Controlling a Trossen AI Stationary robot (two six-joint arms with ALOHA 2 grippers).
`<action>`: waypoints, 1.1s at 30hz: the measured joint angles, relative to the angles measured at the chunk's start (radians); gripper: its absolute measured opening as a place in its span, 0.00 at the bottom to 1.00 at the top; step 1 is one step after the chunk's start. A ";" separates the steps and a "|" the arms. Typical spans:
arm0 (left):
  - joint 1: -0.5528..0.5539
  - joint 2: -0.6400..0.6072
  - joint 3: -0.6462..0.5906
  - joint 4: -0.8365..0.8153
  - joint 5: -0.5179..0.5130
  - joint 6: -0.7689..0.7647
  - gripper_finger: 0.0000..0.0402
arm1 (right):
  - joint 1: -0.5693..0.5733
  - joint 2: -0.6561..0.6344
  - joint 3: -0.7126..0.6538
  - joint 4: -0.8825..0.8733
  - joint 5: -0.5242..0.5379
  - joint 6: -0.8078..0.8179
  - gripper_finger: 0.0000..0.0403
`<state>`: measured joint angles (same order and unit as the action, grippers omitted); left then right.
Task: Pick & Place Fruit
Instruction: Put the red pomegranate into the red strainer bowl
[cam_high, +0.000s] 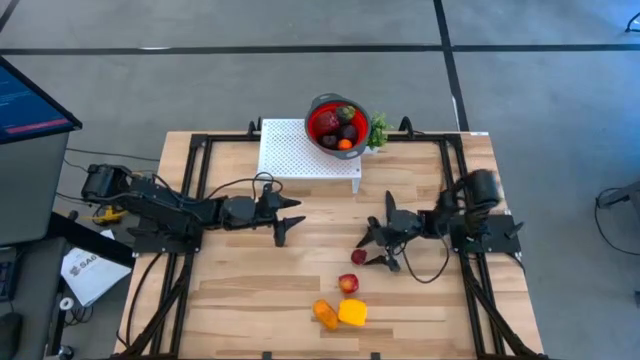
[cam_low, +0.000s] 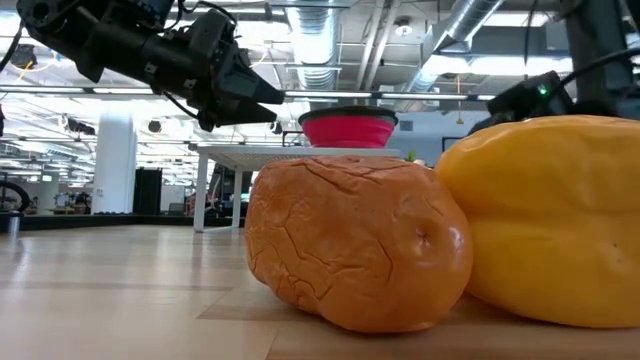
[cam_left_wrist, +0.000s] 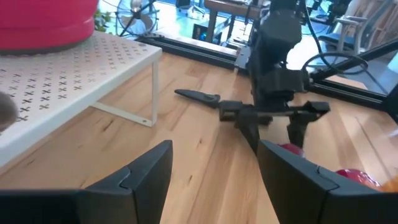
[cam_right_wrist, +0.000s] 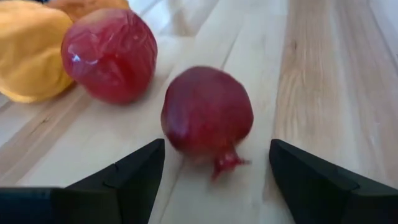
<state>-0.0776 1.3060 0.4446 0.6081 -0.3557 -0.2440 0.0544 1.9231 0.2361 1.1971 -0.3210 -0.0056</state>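
Right end effector (cam_high: 372, 249) sits low over the wooden surface (cam_high: 250, 290) with its fingers spread wide on either side of a maroon pomegranate (cam_right_wrist: 207, 113), which lies on the wood between the 2 fingers (cam_right_wrist: 127, 171) without being gripped; that straddling pose looks like the setup for closing on it. Just beyond it in the right wrist view rest a red fruit (cam_right_wrist: 109, 53), a larger yellow fruit (cam_right_wrist: 28, 46) and an orange fruit (cam_high: 326, 314), clustered near the front edge of the surface, probably waiting their turn. The red bowl (cam_high: 336, 122) stands on a white perforated shelf (cam_high: 300, 155) at the back of the surface, raised so both arms can reach over its grey rim, and it already holds several pieces of fruit (cam_high: 340, 128), red, dark and orange, so the job seems partly done. Left end effector (cam_high: 288, 222) hangs above the middle of the surface with its fingers apart and nothing between them, pointing toward the right arm. A slim black part of the right end effector points toward the shelf. No brand or label can be read on the fruit, bowl or shelf; a paper sheet (cam_high: 85, 272) beside the surface carries print too small to make out.
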 joint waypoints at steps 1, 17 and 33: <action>0.000 0.000 0.000 0.001 -0.007 0.000 0.57 | 0.002 0.037 0.003 0.056 0.000 0.009 0.71; 0.000 0.000 0.000 0.022 -0.037 -0.030 0.56 | -0.001 0.202 -0.020 0.345 -0.016 0.135 0.41; 0.000 0.000 0.000 0.024 -0.046 -0.018 0.56 | -0.134 -0.479 0.055 -0.406 0.015 0.380 0.39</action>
<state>-0.0775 1.3060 0.4446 0.6323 -0.4015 -0.2619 -0.0800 1.4445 0.2913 0.7910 -0.3065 0.3745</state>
